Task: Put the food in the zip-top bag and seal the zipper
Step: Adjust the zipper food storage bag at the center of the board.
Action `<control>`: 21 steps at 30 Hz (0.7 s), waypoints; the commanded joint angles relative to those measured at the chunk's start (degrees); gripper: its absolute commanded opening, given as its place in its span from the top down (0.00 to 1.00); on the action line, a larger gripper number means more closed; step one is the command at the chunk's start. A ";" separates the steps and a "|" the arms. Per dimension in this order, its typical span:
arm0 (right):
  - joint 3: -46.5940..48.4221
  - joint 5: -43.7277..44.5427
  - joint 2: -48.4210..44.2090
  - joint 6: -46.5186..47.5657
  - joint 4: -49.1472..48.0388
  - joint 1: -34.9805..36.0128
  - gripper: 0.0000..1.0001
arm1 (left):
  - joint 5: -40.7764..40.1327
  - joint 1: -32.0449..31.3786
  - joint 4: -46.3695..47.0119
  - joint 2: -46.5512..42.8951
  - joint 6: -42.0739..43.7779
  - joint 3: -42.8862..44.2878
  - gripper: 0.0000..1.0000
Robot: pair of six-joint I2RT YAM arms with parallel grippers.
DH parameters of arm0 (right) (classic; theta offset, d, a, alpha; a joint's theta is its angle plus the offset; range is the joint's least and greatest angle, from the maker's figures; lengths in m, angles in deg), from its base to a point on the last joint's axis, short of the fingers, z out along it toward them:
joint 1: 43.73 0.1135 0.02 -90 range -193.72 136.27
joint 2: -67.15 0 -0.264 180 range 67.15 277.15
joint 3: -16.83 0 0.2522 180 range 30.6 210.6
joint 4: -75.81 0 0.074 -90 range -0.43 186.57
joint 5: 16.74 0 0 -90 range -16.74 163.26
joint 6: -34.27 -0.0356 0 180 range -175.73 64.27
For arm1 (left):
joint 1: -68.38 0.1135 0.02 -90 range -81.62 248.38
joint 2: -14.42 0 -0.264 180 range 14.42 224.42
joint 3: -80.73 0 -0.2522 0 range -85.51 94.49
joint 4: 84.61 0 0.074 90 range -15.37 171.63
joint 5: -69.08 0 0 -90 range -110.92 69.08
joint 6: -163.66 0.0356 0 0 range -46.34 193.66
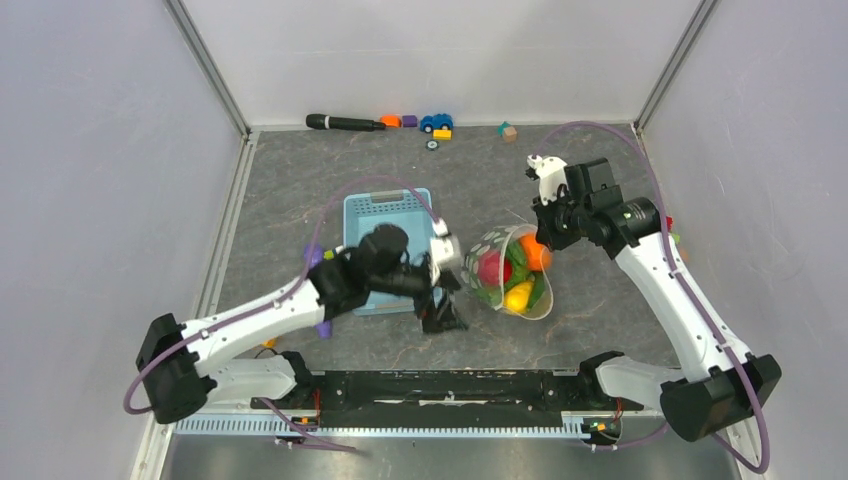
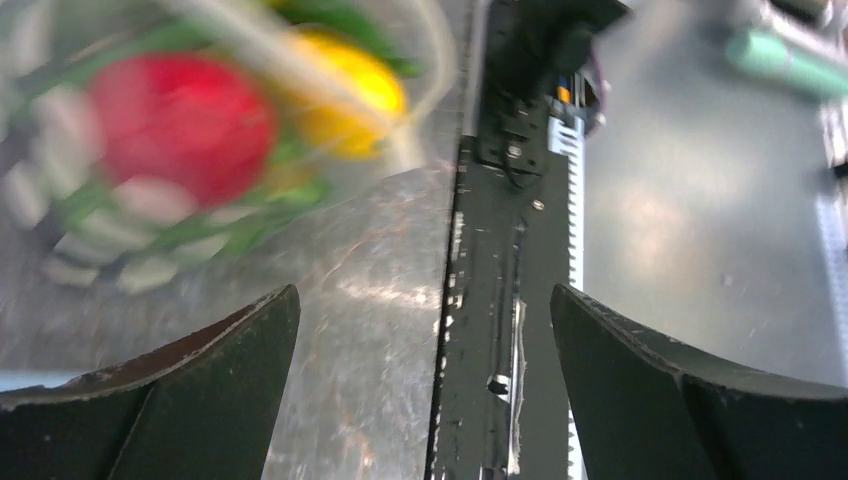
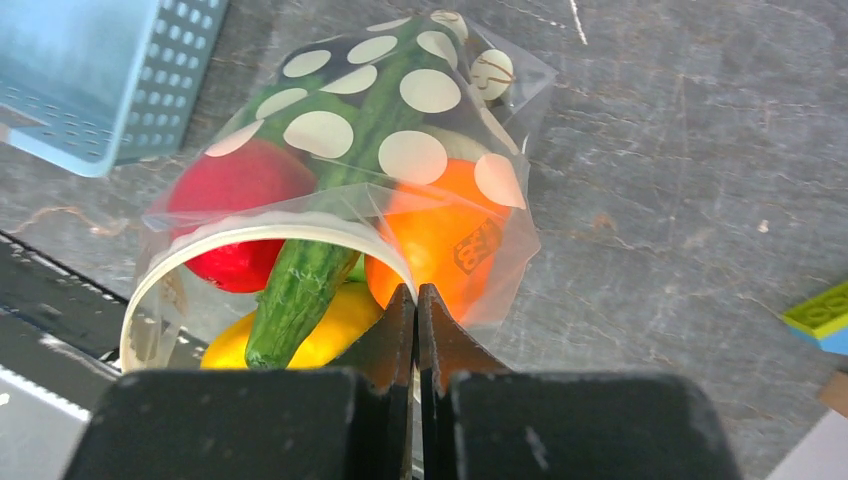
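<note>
The zip-top bag (image 1: 510,270) lies on the table between the arms, its mouth held wide as a loop facing the near edge. Inside it are the food pieces: a red one (image 3: 235,210), a green cucumber (image 3: 300,290), an orange one (image 3: 440,240) and a yellow one (image 3: 320,335). The white zipper (image 3: 270,235) curves round the mouth. My right gripper (image 3: 416,290) is shut on the mouth edge at its far-right side (image 1: 543,240). My left gripper (image 1: 440,315) stands open just left of the bag, nothing between its fingers (image 2: 422,295). The red piece (image 2: 180,125) shows blurred ahead.
A light-blue basket (image 1: 385,210) sits behind the left arm. Small toys, a blue car (image 1: 436,121) and a black rod (image 1: 345,122) line the back wall. A green and blue brick (image 3: 820,315) lies right of the bag. The black base rail (image 2: 500,300) runs under the left gripper.
</note>
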 commanded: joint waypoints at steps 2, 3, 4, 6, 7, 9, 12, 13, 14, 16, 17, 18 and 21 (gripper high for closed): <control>5.52 -10.13 3.21 -3.58 2.37 -1.98 1.00 | -15.86 -10.75 24.70 -6.24 7.76 -9.36 0.00; 5.57 -11.29 3.56 -3.83 2.58 -2.20 1.00 | -17.61 -11.48 28.02 -6.54 7.39 -11.06 0.00; 5.57 -12.06 3.71 -4.00 2.68 -2.37 1.00 | -19.45 -12.19 30.37 -6.80 7.34 -12.66 0.02; 5.51 -12.93 3.74 -4.03 3.03 -2.72 1.00 | -24.56 -15.27 32.64 -6.27 8.71 -14.43 0.07; 5.39 -13.42 3.66 -4.01 3.07 -2.84 1.00 | -29.20 -16.82 34.21 -5.48 9.59 -15.30 0.09; 5.23 -14.45 3.58 -5.58 3.11 -2.92 1.00 | -34.01 -19.61 36.93 -3.54 11.49 -16.44 0.13; 5.13 -15.27 3.44 -5.78 3.21 -3.17 1.00 | -37.45 -21.82 39.79 -0.43 12.86 -17.18 0.16; 5.05 -15.49 3.59 -5.89 3.43 -3.22 1.00 | -37.55 -22.50 40.36 0.24 13.32 -17.40 0.16; 5.05 -15.97 3.64 -5.78 3.59 -3.27 1.00 | -38.52 -22.86 41.19 0.93 13.48 -17.46 0.17; 4.91 -16.71 3.85 -5.84 3.79 -3.41 1.00 | -39.70 -23.44 42.47 1.99 13.70 -17.70 0.18; 4.78 -17.06 3.90 -5.76 3.90 -3.43 1.00 | -40.37 -23.67 43.33 2.62 13.63 -17.89 0.19; 4.78 -17.35 3.88 -5.77 3.87 -3.40 1.00 | -40.51 -23.72 43.91 3.20 13.76 -17.90 0.21; 4.70 -17.67 3.64 -5.67 4.00 -3.44 1.00 | -41.22 -23.89 44.19 4.68 14.66 -17.49 0.31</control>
